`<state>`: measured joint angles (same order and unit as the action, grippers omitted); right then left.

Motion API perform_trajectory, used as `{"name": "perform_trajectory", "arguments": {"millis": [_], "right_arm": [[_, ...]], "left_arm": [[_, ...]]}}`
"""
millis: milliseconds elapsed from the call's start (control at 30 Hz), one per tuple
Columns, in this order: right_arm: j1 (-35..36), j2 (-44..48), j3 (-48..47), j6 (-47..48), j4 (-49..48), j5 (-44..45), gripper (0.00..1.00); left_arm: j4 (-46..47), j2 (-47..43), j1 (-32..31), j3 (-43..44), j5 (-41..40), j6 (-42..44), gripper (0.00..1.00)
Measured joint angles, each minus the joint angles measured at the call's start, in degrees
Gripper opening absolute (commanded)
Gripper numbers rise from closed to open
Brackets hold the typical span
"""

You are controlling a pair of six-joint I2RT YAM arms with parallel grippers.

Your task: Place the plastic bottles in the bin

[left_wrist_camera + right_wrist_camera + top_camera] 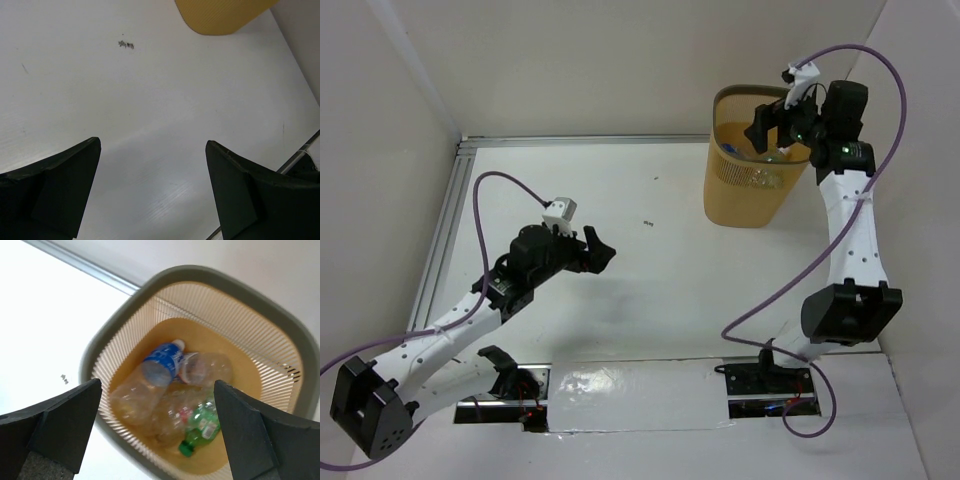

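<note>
Black and spread wide open, the right gripper holds nothing. It hangs just above the mouth of the bin. Down on the bin's floor lie the plastic bottles, all in a heap and touching. A blue-labelled bottle lies on top toward 11 o'clock, its white cap pointing to 1 o'clock. A clear bottle lies under it at 8 o'clock, and another clear bottle lies at 1 o'clock. A green bottle lies at 5 o'clock. The bin stands on the white table, at 1 o'clock from its middle. The left gripper is open too and holds nothing, hanging above the table at 9 o'clock, well apart from the bin. A small dark mark sits on the table between them.
</note>
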<state>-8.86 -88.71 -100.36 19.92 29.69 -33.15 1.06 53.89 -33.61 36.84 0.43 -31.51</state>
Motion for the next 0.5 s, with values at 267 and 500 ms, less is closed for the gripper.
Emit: {"name": "perform_trajectory", "arguments": {"millis": [267,500], "right_arm": [[4.2,16.8,10.8,-2.4,1.6,10.2,1.00],[4.8,31.0,17.9,-3.2,4.1,11.1,1.00]], "left_arm": [[-0.3,0.1,0.0,2.4,0.2,1.6,1.00],[-1.1,1.5,0.0,4.8,0.4,2.7,1.00]]}}
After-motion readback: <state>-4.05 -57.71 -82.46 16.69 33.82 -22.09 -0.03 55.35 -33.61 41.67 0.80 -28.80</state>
